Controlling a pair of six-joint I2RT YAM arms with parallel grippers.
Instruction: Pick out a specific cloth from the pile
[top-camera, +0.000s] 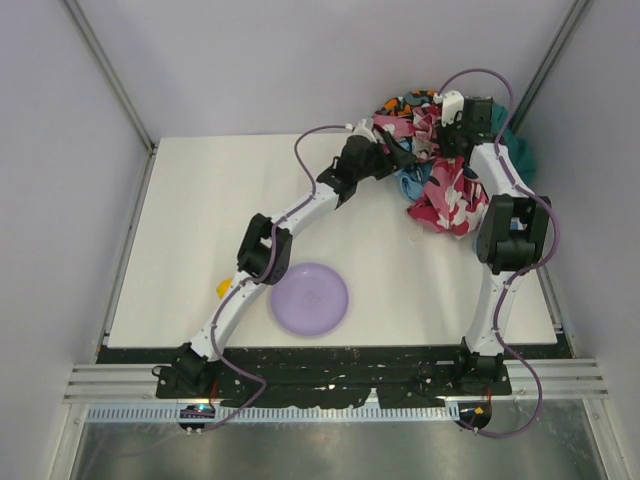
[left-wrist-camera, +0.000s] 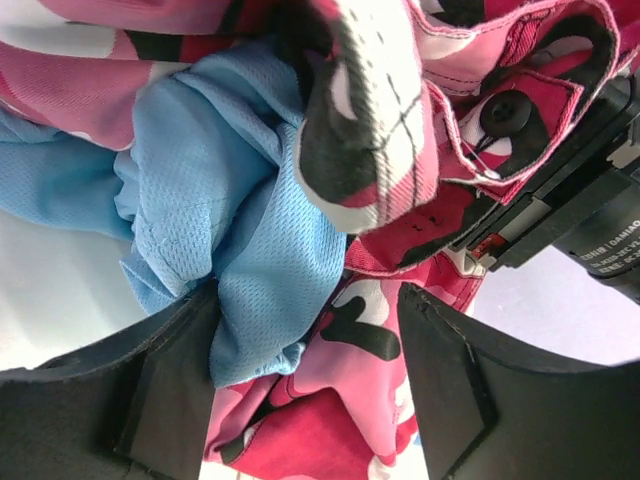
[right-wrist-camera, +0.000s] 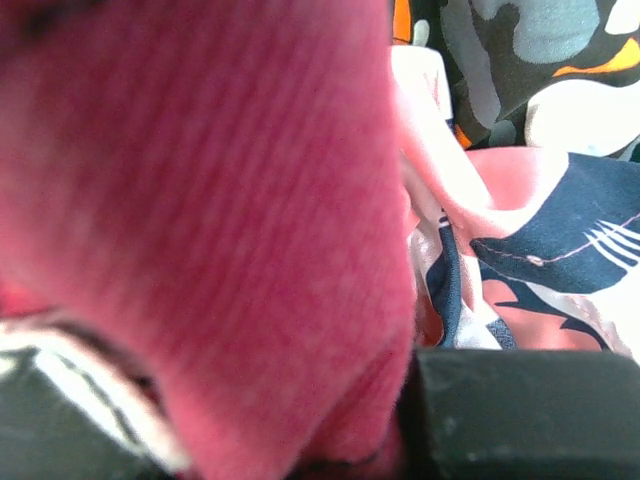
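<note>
The pile (top-camera: 445, 185) of mixed garments lies at the table's back right. The light sky-blue cloth (top-camera: 412, 183) pokes out at its left side, under pink camouflage pieces. My left gripper (top-camera: 403, 160) reaches into that side. In the left wrist view its jaws (left-wrist-camera: 310, 395) stand open around a fold of the blue cloth (left-wrist-camera: 250, 260) and pink camouflage fabric (left-wrist-camera: 370, 400), and the left finger (left-wrist-camera: 165, 400) touches the blue fold. My right gripper (top-camera: 452, 118) sits on top of the pile, shut on pink fabric (right-wrist-camera: 220, 250) that fills the right wrist view beside one finger (right-wrist-camera: 520, 410).
A purple plate (top-camera: 310, 298) lies near the front of the table (top-camera: 200, 220), with a small yellow object (top-camera: 223, 288) to its left. A dark teal-green cloth (top-camera: 520, 150) hangs at the pile's far right. Enclosure walls stand close behind and beside the pile.
</note>
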